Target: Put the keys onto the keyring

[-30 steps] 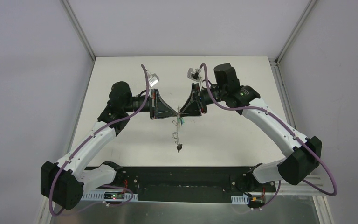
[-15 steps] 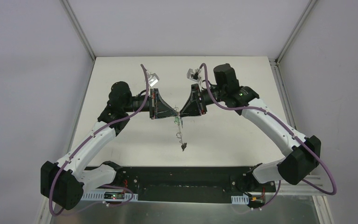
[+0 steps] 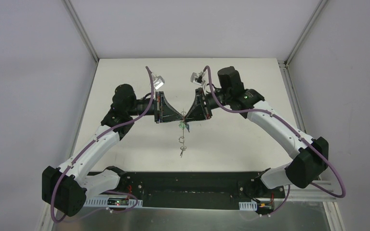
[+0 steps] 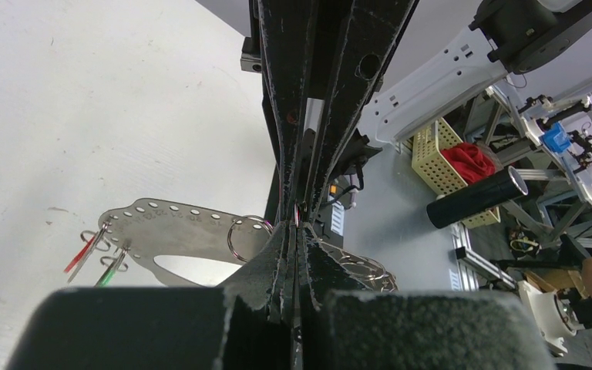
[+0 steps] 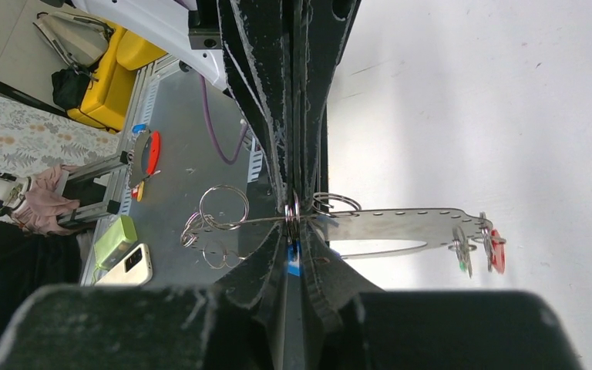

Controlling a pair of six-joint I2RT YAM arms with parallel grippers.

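My two grippers meet tip to tip above the middle of the table. The left gripper [image 3: 180,115] is shut on the keyring [image 3: 182,138], a thin grey metal loop with a row of small holes that hangs down from the tips. The left wrist view shows the keyring [image 4: 171,229] with a red tag [image 4: 77,258] and a green tag [image 4: 106,275] at its end. The right gripper [image 3: 189,115] is shut on a key with a blue tag [image 5: 294,259]; a small split ring sits at its fingertips [image 5: 309,254]. The keyring [image 5: 401,224] passes right there, and other keys' blades are too small to see.
Several loose split rings [image 5: 223,208] hang on the keyring's other end. The black base rail [image 3: 188,185] runs along the table's near edge. Off the table lie a phone [image 5: 127,266] and a yellow basket [image 4: 447,154].
The hanging keyring has swung and turned, but its lower end sits about as high as before and the dark piece at its bottom still shows. The right arm has shifted slightly left.
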